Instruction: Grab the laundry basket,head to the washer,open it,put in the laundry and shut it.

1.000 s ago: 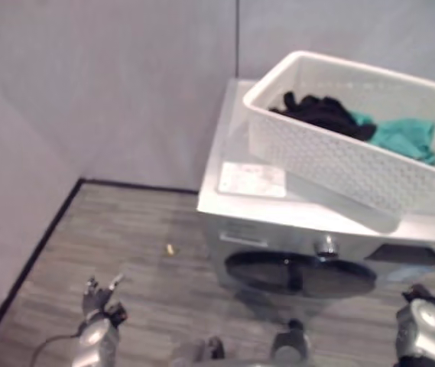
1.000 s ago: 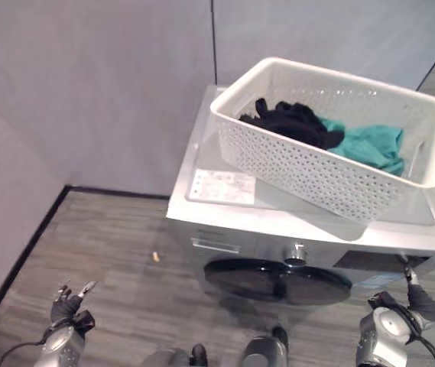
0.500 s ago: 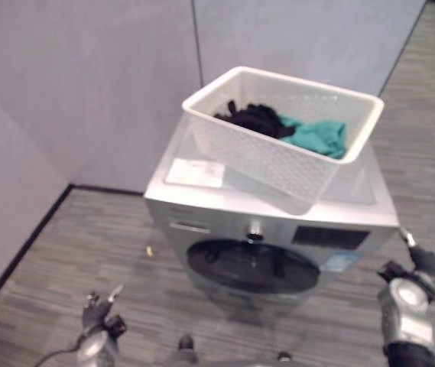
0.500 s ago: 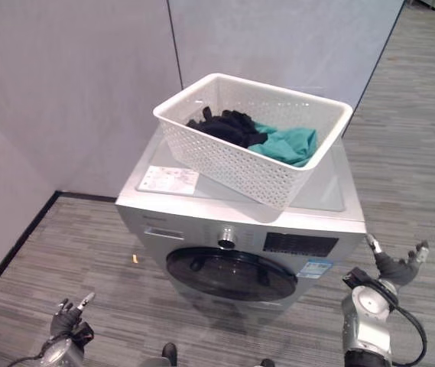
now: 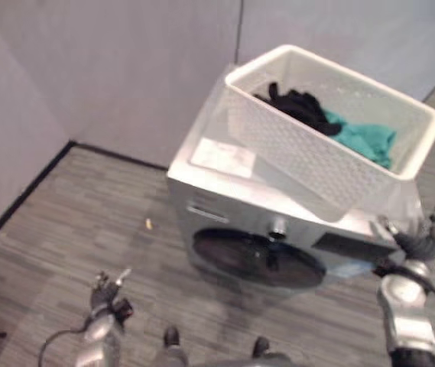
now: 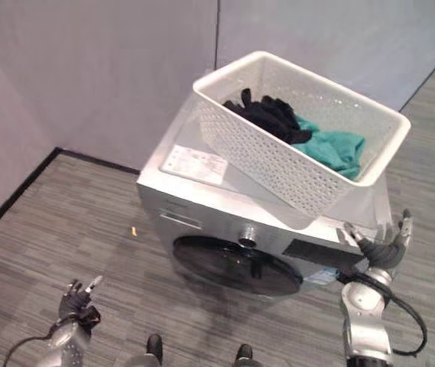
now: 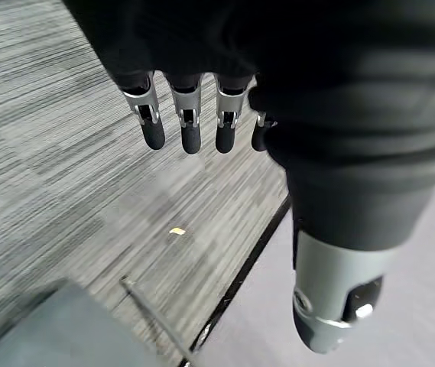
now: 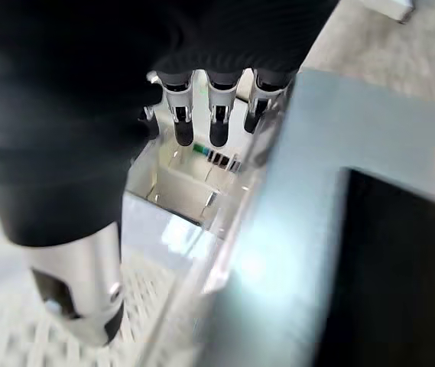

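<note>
Premises appear to be a partitioned test or demonstration bay, not a home laundry. A silver front-loading washer (image 6: 225, 229) stands alone against plain grey panel walls (image 6: 95, 69). The grey striped carpet floor (image 6: 41, 229) meets them at a black skirting strip (image 6: 18, 191).
</note>
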`<state>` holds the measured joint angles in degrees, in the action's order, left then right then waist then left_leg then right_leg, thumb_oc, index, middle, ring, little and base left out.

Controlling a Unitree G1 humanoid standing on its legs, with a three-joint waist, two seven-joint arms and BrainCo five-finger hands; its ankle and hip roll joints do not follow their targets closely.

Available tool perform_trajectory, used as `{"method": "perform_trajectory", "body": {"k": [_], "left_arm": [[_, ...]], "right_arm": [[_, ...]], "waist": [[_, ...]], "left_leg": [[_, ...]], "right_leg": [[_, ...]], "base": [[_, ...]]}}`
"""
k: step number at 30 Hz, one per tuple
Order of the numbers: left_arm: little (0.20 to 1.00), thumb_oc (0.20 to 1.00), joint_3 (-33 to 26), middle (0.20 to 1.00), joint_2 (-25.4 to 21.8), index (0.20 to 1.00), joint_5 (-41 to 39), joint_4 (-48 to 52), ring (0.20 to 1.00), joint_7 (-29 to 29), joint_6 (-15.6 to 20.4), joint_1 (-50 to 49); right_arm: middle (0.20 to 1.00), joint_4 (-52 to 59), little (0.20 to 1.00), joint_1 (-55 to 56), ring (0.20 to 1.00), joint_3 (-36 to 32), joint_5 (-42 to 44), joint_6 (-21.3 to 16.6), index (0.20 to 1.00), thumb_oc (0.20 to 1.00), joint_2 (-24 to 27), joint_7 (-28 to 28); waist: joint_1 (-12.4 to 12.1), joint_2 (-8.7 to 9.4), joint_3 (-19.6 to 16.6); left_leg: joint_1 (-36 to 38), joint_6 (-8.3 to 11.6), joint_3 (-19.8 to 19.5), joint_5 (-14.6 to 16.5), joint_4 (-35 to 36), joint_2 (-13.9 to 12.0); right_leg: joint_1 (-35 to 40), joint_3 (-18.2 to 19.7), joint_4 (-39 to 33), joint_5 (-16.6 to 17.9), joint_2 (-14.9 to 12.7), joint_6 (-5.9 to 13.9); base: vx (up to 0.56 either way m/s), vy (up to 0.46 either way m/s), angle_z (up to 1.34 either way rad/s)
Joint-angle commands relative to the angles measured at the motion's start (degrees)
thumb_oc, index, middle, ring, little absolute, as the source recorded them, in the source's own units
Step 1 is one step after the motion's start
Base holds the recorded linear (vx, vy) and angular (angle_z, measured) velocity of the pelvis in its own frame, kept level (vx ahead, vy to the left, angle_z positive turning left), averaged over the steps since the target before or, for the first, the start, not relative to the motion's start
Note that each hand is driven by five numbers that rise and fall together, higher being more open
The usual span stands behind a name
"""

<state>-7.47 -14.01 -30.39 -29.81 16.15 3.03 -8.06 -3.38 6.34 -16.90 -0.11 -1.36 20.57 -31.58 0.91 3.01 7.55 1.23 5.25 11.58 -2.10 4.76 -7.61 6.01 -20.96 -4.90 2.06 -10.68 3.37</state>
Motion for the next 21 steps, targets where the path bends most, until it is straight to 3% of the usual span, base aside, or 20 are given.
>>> {"method": "perform_trajectory", "body": {"k": [1, 10, 17, 21], "left_arm": [[1.000, 1.000, -0.51, 1.000, -0.40, 1.000, 2.98, -0.20, 1.000, -0.67, 1.38, 0.57], [1.000, 1.000, -2.60, 1.000, 0.48, 1.000, 3.40, -1.16, 1.000, -2.28, 1.31, -3.72], [1.000, 1.000, -1.29, 1.000, 0.98, 1.000, 2.98, -0.84, 1.000, -3.05, 1.38, -4.69], [1.000, 1.000, -0.22, 1.000, 0.71, 1.000, 3.50, -0.44, 1.000, -3.33, 1.35, -5.07]], "right_arm": [[1.000, 1.27, 1.000, 1.88, 1.000, -1.93, -4.93, 0.82, 1.000, 1.000, 2.24, 1.62], [1.000, 8.18, 1.000, 15.73, 1.000, -8.16, -15.24, 1.63, 1.000, 1.000, -1.13, 3.02], [1.000, 7.98, 1.000, 15.30, 1.000, -7.37, -15.02, 1.46, 1.000, 1.000, -0.94, 3.33], [1.000, 8.90, 1.000, 14.41, 1.000, -6.28, -14.75, 1.10, 1.000, 1.000, -0.03, 3.92]], "waist": [[0.24, -3.82, -2.65], [4.94, -3.71, -1.00], [5.89, -3.49, -1.19], [5.87, -3.20, -1.34]], "left_leg": [[4.73, 1.35, -1.55, 3.18, -2.17, -6.27], [6.99, -0.64, 1.55, 5.64, -0.26, -2.87], [8.45, -1.42, 4.26, 6.43, -0.29, -2.09], [8.58, -1.23, 4.30, 6.62, -1.62, -2.89]], "right_leg": [[-1.55, 0.96, 2.22, -5.58, 0.90, 1.78], [-4.75, 5.45, 3.70, -2.65, -1.89, 4.51], [-6.06, 8.28, 3.34, -1.25, -1.93, 5.04], [-6.30, 9.63, 3.25, -1.70, -1.11, 4.56]], "base": [[-0.02, 0.214, 0.09], [-0.02, 0.114, -0.10], [0.00, 0.036, -0.37], [0.02, -0.047, -0.09]]}}
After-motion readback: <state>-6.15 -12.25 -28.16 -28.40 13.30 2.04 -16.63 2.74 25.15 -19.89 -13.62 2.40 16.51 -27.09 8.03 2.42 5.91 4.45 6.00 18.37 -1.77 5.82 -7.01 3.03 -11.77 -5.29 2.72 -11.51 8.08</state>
